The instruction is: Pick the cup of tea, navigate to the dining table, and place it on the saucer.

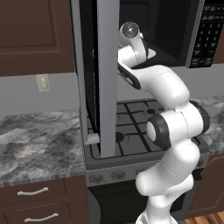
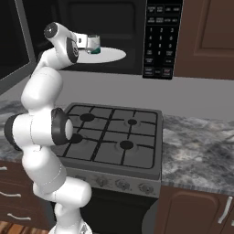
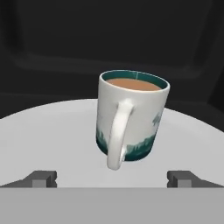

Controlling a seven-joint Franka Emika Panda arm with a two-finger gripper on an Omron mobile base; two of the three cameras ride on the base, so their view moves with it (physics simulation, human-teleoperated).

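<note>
Inside the open microwave, the gripper (image 3: 112,178) stands with its jaws spread wide, one dark fingertip (image 3: 41,178) low on each side of the hand view, holding nothing. Just ahead of the fingertips, between them and clear of both, the cup of tea (image 3: 131,116) stands upright on the white turntable plate (image 3: 52,135), its handle turned toward the hand and light brown liquid near its rim. From the right base view, the cup of tea (image 2: 93,44) sits at the left part of the turntable plate (image 2: 112,55), right at the tip of the white arm (image 2: 43,119). Beside the cavity runs the dark keypad panel (image 2: 158,39). The microwave door (image 1: 107,78) hangs open to the left. Below lie the gas stove (image 2: 114,135) and the marbled counter (image 1: 39,140).
</note>
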